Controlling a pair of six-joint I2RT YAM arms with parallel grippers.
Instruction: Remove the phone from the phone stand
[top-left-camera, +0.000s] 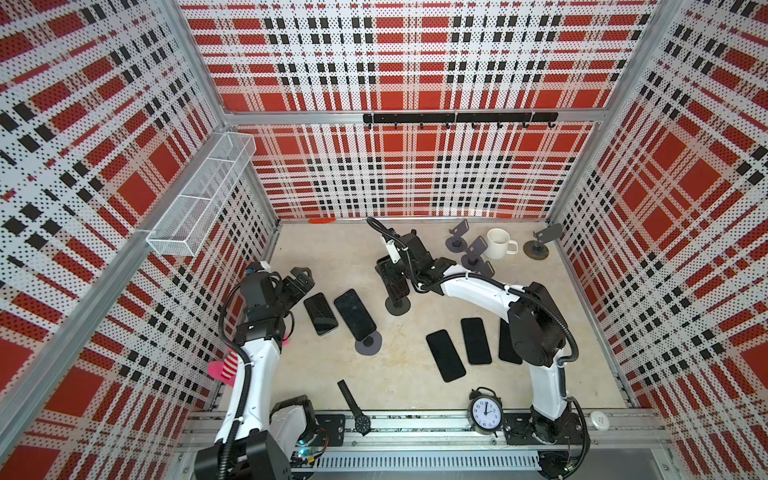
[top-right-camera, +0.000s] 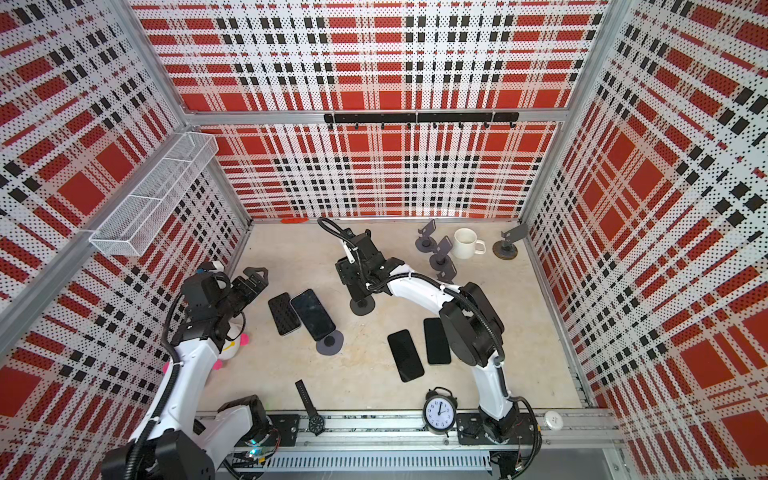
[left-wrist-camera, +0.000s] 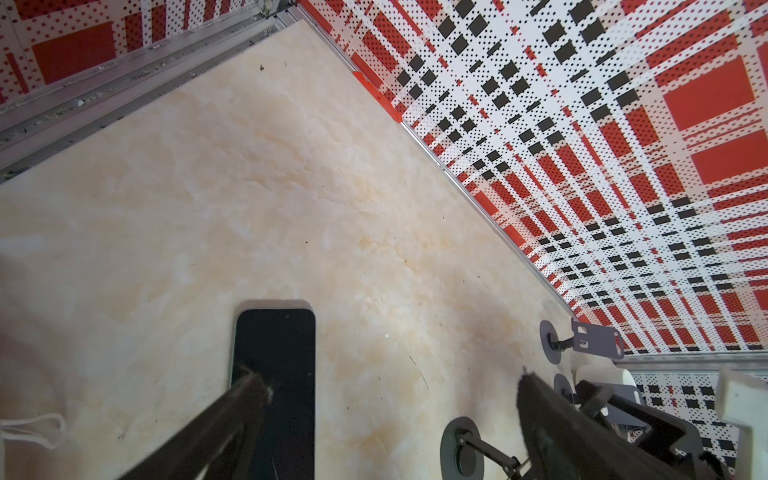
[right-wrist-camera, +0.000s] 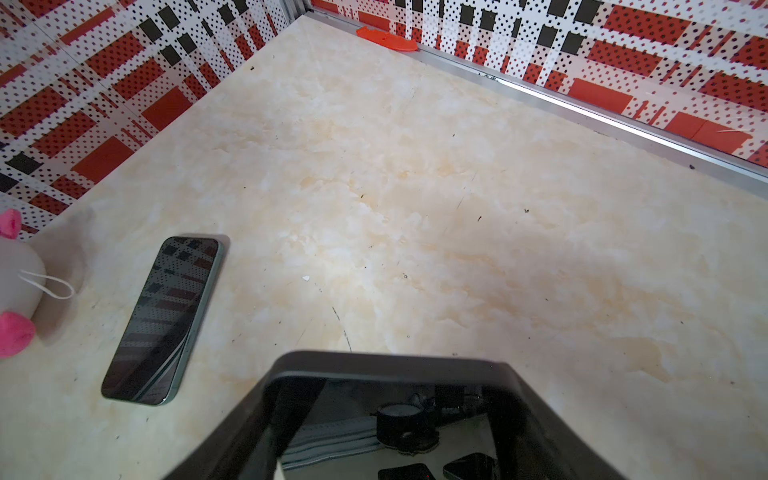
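In both top views my right gripper (top-left-camera: 394, 284) (top-right-camera: 358, 286) is at mid-table, shut on a dark phone (top-left-camera: 398, 286) directly above the round base of a phone stand (top-left-camera: 397, 306). The right wrist view shows that phone (right-wrist-camera: 374, 419) filling the span between the fingers (right-wrist-camera: 249, 419) of the right gripper (right-wrist-camera: 390, 386). I cannot tell whether it still rests in the cradle. A second phone (top-left-camera: 354, 313) leans on another stand (top-left-camera: 368, 343). My left gripper (top-left-camera: 302, 277) (left-wrist-camera: 390, 382) is open, next to a phone lying flat (top-left-camera: 319, 313) (left-wrist-camera: 276, 365).
Three phones (top-left-camera: 445, 355) lie flat at front right, one partly under the right arm. Empty stands (top-left-camera: 457, 237) and a white mug (top-left-camera: 500, 243) are at the back. An alarm clock (top-left-camera: 484, 411) and a wristwatch (top-left-camera: 354, 405) lie by the front rail, with a plush toy (right-wrist-camera: 16, 282) at left.
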